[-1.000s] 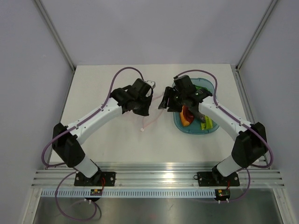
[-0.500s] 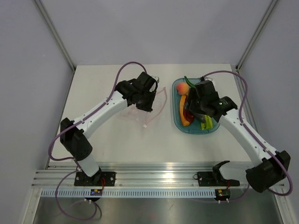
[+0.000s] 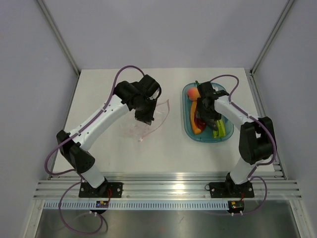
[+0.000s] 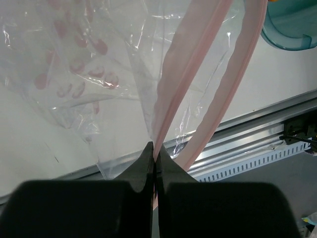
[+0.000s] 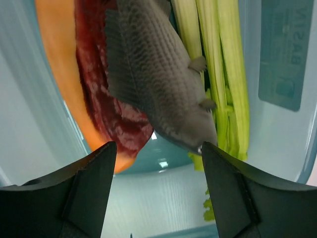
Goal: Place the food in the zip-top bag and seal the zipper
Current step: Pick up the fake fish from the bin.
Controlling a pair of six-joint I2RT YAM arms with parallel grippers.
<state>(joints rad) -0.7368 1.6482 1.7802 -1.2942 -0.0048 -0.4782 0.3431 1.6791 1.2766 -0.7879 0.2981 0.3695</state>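
At table's left: left gripper [image 4: 153,148] nipped on the zipper [image 4: 181,79], zip-top bag [image 4: 89,74] mouth parted | teal tray [image 3: 208,141]: food [image 5: 158,89] unbagged, right gripper [image 5: 157,145] spread wide over it | step: first pick | next: descend, close on one piece

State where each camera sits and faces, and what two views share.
Top external: above and behind the bases, looking down on the white table; both arms, left tool and right tool show.
Left wrist: on the left arm, looking past that tool, shut on the pinkish-red zipper strip of the crinkly clear plastic bag.
Right wrist: on the right arm, looking through that open tool at a grey scaly toy fish, orange-and-red curved wedge, light green stalks.
Shared: the teal oblong tray shows in all three.
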